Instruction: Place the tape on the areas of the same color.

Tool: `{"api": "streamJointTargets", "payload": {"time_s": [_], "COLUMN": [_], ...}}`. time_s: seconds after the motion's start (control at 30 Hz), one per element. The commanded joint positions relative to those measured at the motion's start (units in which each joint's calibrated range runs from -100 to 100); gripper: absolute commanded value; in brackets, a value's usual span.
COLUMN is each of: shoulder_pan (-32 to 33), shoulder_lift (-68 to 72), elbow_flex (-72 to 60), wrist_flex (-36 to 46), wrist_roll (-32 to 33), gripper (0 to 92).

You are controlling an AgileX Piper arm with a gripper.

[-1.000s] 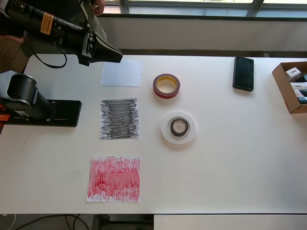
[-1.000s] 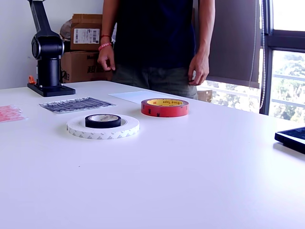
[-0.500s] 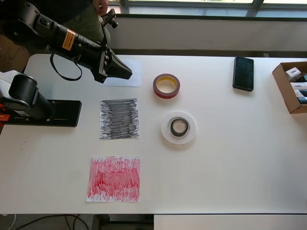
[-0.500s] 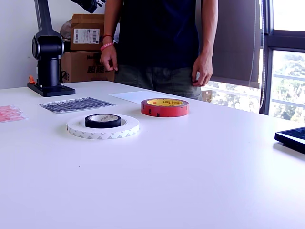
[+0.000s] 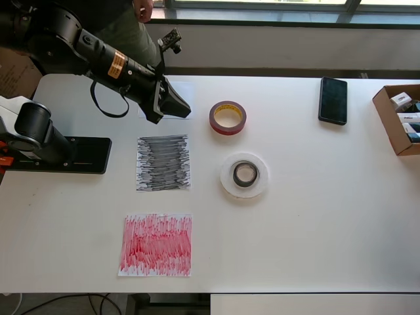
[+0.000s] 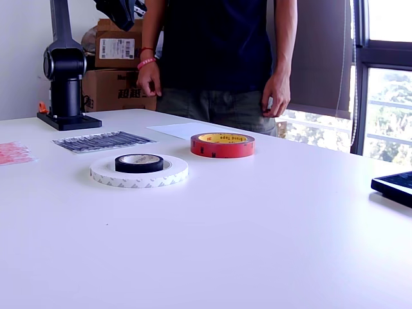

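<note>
In the overhead view the red roll [image 5: 228, 117] with a yellowish core lies flat at the table's middle back. The small black roll [image 5: 235, 174] sits inside the wide white ring [image 5: 225, 177] just in front of it. The plain white sheet [image 5: 184, 88], the black-scribbled sheet [image 5: 163, 163] and the red-scribbled sheet [image 5: 156, 245] lie in a column to their left. My gripper [image 5: 182, 107] hangs above the white sheet, left of the red roll, with its jaws together and nothing in them. The exterior view shows the red roll [image 6: 222, 145], black roll [image 6: 139, 163] and white ring [image 6: 138, 180].
A black phone [image 5: 333, 100] lies at the back right. An open cardboard box [image 5: 394, 121] stands at the right edge. The arm's base [image 5: 59, 154] stands at the left. A person [image 6: 219, 51] stands at the far table edge, with cardboard boxes [image 6: 119, 45] behind.
My arm has swung to the overhead view's right and come forward over the white sheet, toward the red roll. The tape rolls and sheets have not moved.
</note>
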Motion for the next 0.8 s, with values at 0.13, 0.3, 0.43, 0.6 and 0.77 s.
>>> {"api": "streamJointTargets", "payload": {"time_s": [0.13, 0.3, 0.43, 0.6, 0.77], "shoulder_pan": [-1.43, -2.38, -3.09, -3.87, -4.59], "shoulder_lift": [10.38, 14.4, 16.09, 18.52, 21.04], "elbow_flex": [-7.77, -9.23, -8.95, -8.86, -9.23], "wrist_flex": [0.73, 0.73, 0.73, 0.73, 0.73], "wrist_roll": [0.58, 0.58, 0.58, 0.58, 0.58], "gripper": [7.7, 7.7, 7.7, 7.7, 7.7]}}
